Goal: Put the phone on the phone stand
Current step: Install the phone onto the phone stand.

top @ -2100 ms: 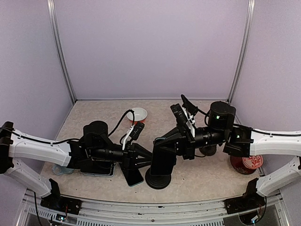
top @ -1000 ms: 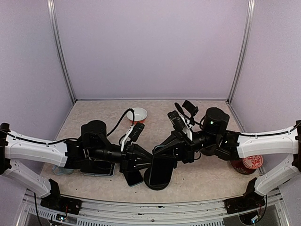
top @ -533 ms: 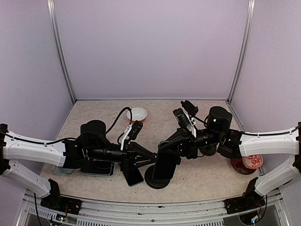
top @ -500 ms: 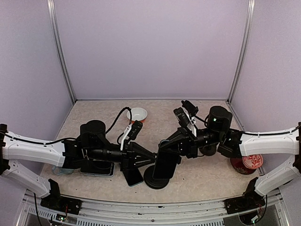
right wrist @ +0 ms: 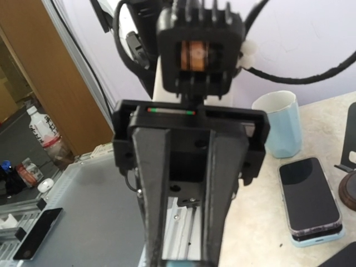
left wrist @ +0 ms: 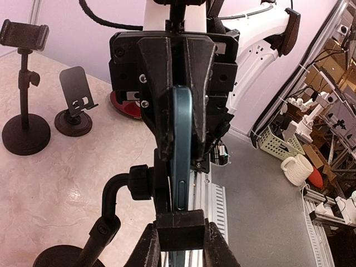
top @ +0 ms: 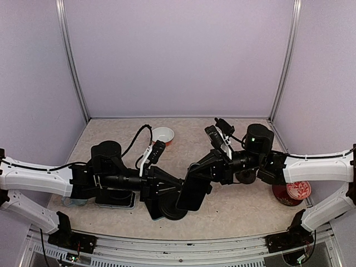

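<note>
Right pincer [left wrist: 181, 151], centre frame, clenches the phone [left wrist: 182, 189] edge-on; left pincer [left wrist: 181, 229], bottom centre, grips the stand [left wrist: 114, 200], likely steadying it for insertion.

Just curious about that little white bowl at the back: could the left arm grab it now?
Probably not yet: the way to the white bowl looks free, but the left claw is busy, clamped on the phone stand.

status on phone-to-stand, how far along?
Done: the phone is off the table, gripped edge-on in the right claw. In hand: the left claw grips the stand at its top, and the phone's long side edge meets it there. Left: seat the phone, which these views can't confirm, then release both claws.
</note>
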Tool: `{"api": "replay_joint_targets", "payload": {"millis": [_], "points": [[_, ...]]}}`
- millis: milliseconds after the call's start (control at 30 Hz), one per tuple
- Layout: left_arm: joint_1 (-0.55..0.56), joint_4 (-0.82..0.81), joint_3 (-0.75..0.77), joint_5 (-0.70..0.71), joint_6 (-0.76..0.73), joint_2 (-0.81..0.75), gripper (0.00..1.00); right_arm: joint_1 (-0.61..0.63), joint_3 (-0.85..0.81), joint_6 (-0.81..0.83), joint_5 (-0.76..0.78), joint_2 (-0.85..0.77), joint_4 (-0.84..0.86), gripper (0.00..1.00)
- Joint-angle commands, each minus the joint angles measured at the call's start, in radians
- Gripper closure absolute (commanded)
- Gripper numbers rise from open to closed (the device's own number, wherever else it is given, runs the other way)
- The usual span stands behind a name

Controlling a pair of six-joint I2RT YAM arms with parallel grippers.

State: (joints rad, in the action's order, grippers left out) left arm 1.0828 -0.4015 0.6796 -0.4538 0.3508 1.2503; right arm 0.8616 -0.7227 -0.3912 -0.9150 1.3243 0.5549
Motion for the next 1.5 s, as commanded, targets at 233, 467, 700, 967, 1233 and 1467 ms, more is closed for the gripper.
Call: {"api": "replay_joint_targets", "payload": {"millis": [233, 467, 700, 967, 1233, 1467], "points": [[-0.005, -0.137, 0.029, -0.041, 0.004, -0.023, 1.00, -0.043, 0.005, -0.026, 0.014, 0.012, -0.119, 1.00], [-0.005, -0.141, 0.028, -0.037, 0.005, -0.015, 1.00, -0.041, 0.019, -0.019, 0.033, 0.019, -0.117, 1.00], [-0.003, -0.153, 0.029, -0.043, 0.009, 0.003, 1.00, -0.037, 0.025, -0.025, 0.038, 0.029, -0.078, 1.00], [-0.003, -0.162, 0.032, -0.043, 0.012, 0.016, 1.00, -0.030, 0.015, -0.029, 0.041, 0.049, -0.066, 1.00], [-0.003, -0.162, 0.034, -0.042, 0.013, 0.021, 1.00, -0.024, 0.005, -0.025, 0.048, 0.058, -0.078, 1.00], [-0.003, -0.150, 0.039, -0.040, 0.008, 0.017, 0.92, -0.022, -0.010, -0.016, 0.055, 0.061, -0.098, 1.00]]}}
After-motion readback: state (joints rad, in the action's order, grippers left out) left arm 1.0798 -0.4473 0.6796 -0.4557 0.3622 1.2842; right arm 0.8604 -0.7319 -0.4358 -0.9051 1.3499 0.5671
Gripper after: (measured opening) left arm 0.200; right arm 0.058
